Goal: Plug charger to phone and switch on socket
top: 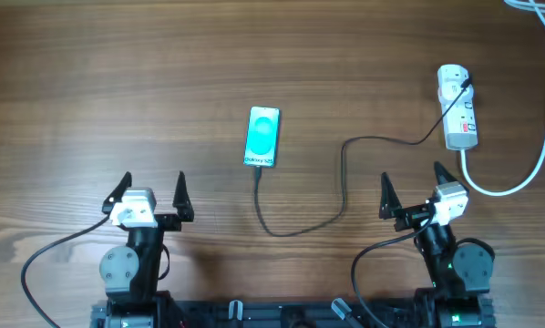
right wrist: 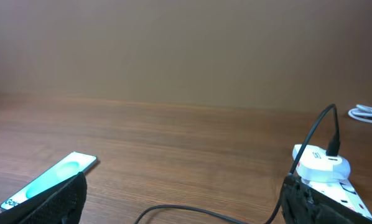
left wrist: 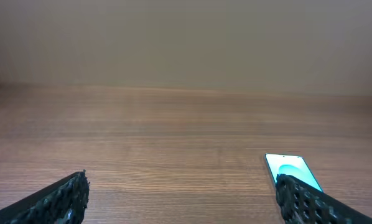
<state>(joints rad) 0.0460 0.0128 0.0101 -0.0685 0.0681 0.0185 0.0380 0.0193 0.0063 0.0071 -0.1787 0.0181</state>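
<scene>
The phone (top: pixel 262 137) lies flat mid-table with its teal screen lit. The thin black charger cable (top: pixel 344 182) runs from a white plug on the far end of the white socket strip (top: pixel 461 123), loops toward me, and ends at the phone's near edge; I cannot tell if it is inserted. My left gripper (top: pixel 152 193) is open and empty, near-left of the phone. My right gripper (top: pixel 411 189) is open and empty, near-left of the socket. The left wrist view shows the phone (left wrist: pixel 287 167) beside my open jaws (left wrist: pixel 183 193). The right wrist view shows the phone (right wrist: pixel 49 180), cable (right wrist: pixel 204 214) and socket (right wrist: pixel 326 169) around my open jaws (right wrist: pixel 183 199).
A thick white cord (top: pixel 528 178) leaves the socket's near end, curves right and runs up the table's right edge to the far corner; it also shows in the right wrist view (right wrist: pixel 369 113). The table is brown wood (top: pixel 90 91).
</scene>
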